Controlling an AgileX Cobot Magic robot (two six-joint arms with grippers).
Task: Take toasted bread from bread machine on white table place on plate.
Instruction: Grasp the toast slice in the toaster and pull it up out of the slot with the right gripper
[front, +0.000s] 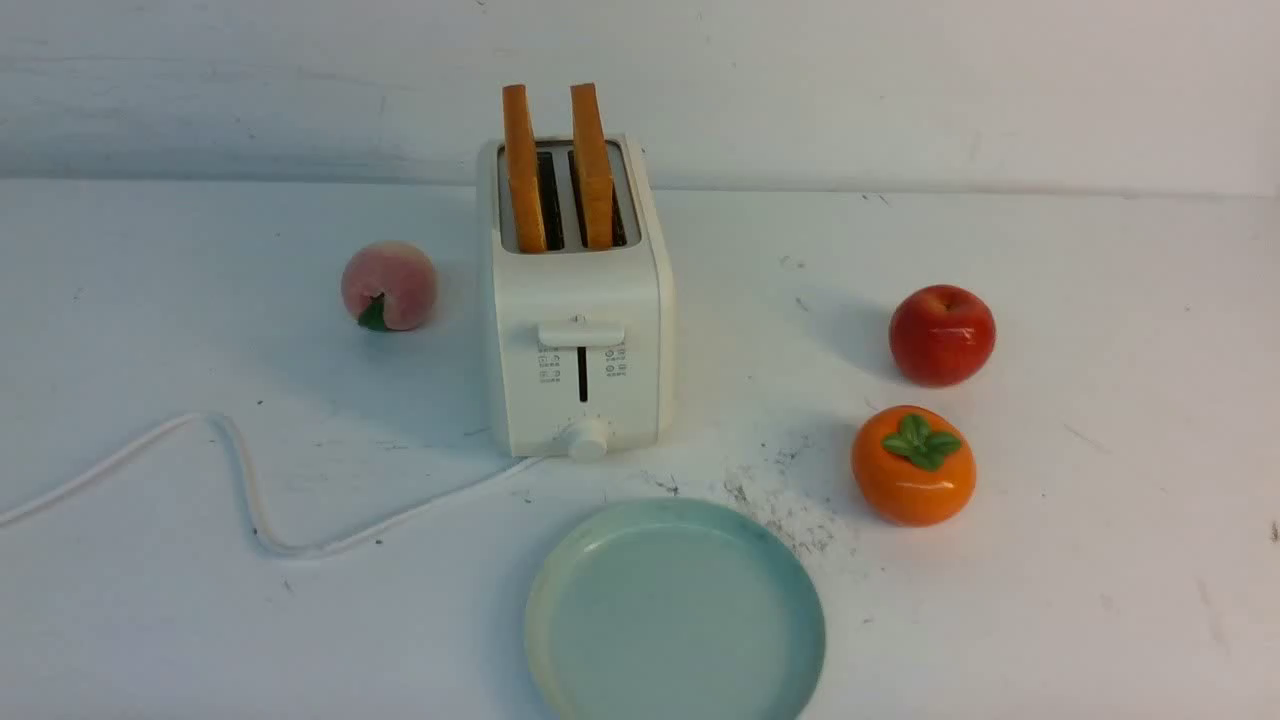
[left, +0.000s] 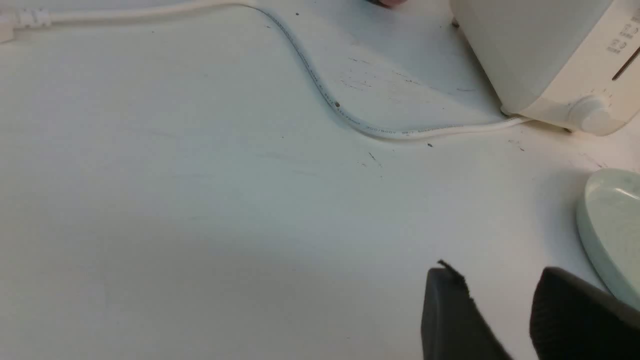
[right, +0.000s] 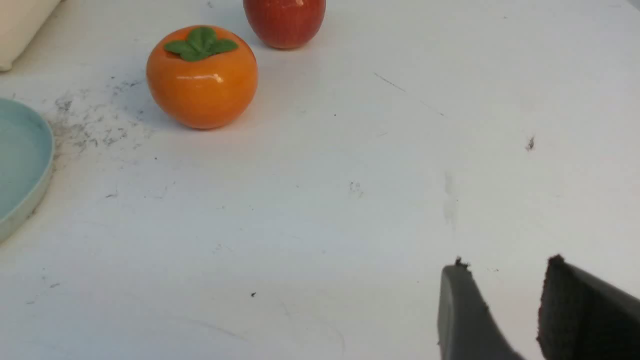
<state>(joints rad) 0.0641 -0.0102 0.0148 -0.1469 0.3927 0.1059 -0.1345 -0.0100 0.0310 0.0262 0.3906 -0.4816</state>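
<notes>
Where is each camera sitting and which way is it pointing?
Front view: between the arms, looking forward over the white table at the bread machine, toasted bread and plate; no robot part shows.
Left wrist view: on the left arm, facing the cord and the bread machine's corner; the open left gripper shows.
Right wrist view: on the right arm, facing the persimmon and apple; the open right gripper shows.
Shared: both wrist views catch the plate's edge.
</notes>
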